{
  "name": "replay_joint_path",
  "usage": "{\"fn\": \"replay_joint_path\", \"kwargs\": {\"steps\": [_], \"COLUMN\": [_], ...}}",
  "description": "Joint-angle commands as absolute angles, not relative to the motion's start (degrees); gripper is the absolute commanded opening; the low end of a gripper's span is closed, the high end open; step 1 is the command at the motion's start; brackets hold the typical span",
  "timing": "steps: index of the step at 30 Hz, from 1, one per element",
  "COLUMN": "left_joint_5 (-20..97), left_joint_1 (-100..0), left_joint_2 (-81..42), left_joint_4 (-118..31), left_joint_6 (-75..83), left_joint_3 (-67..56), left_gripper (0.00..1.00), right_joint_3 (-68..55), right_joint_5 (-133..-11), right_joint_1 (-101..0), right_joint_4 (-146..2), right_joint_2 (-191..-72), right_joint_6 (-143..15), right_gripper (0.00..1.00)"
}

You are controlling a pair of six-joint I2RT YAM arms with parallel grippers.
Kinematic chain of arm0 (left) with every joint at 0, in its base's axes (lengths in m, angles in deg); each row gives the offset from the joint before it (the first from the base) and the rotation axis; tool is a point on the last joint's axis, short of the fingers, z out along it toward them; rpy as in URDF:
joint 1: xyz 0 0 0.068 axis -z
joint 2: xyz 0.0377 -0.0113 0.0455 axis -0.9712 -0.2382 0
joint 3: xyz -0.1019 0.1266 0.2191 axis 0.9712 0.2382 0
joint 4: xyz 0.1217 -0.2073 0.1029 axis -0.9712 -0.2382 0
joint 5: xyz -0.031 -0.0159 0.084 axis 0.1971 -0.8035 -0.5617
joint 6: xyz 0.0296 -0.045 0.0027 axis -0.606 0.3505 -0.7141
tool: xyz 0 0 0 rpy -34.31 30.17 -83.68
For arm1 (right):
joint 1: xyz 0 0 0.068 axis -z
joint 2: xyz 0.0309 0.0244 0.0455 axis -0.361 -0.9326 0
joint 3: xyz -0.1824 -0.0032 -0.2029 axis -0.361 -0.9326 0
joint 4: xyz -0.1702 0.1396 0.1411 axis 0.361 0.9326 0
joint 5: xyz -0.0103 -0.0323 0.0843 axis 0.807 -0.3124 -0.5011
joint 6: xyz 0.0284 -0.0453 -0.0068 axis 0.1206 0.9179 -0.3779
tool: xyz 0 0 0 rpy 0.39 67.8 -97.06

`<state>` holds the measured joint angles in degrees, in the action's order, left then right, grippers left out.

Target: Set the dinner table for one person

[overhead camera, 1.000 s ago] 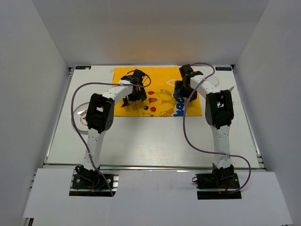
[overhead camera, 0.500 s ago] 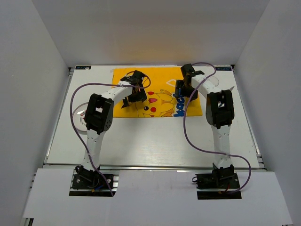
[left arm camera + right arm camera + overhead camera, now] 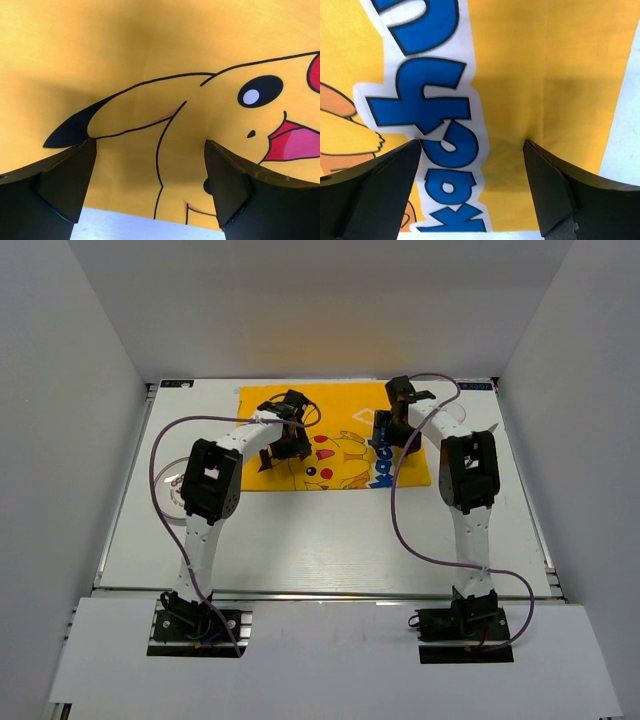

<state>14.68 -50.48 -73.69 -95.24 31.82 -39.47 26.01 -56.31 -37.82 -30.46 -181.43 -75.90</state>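
Progress looks early to us. One yellow cloth (image 3: 345,405) lies flat on the table (image 3: 330,540), at the middle of its far edge, and we judge it to be the place mat. That is the only step the views show as done. We see no plate, cutlery or glass set on the cloth, so nearly all of the setting is left.

We count two grippers, both over the cloth. The left gripper (image 3: 149,150) hangs over its left part and the right gripper (image 3: 471,147) over its right part, by the blue lettering. Both have their jaws spread wide and grasp nothing.

We also count one pale round thing (image 3: 171,488) near the table's left edge. It is mostly hidden behind the left arm, and we cannot tell what it is.
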Motion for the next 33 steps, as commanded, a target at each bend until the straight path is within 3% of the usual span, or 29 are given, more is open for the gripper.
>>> {"fn": "replay_joint_path", "kwargs": {"steps": [1, 12, 16, 20, 25, 33], "left_joint_5": [12.67, 9.77, 6.17, 1.53, 4.39, 26.71], "left_joint_1": [-50.2, -50.21, -50.2, -53.09, -61.79, -82.71], "left_joint_2": [-72.04, -68.1, -60.37, -45.09, -28.22, -19.76], "left_joint_4": [-98.5, -103.33, -105.88, -100.1, -92.8, -79.62], "left_joint_6": [31.64, 31.29, 33.22, 33.67, 35.77, 41.66], "left_joint_3": [-43.51, -50.2, -47.75, -34.15, -14.45, 7.7], "left_gripper": [0.98, 0.98, 0.98, 0.98, 0.98, 0.98], "right_joint_3": [24.33, 31.79, 28.66, 13.64, -8.7, -14.25], "right_joint_5": [-56.99, -55.23, -55.84, -61.36, -73.85, -88.27], "right_joint_1": [-37.33, -38.65, -40.4, -40.58, -40.14, -40.32], "right_joint_4": [-30.12, -24.67, -25.62, -32.63, -44.44, -42.24], "right_joint_2": [-177.12, -166.85, -155.2, -138.14, -112.49, -103.49], "right_joint_6": [-75.61, -75.45, -73.68, -74.21, -75.53, -75.26], "right_gripper": [0.89, 0.89, 0.89, 0.89, 0.89, 0.89]}}
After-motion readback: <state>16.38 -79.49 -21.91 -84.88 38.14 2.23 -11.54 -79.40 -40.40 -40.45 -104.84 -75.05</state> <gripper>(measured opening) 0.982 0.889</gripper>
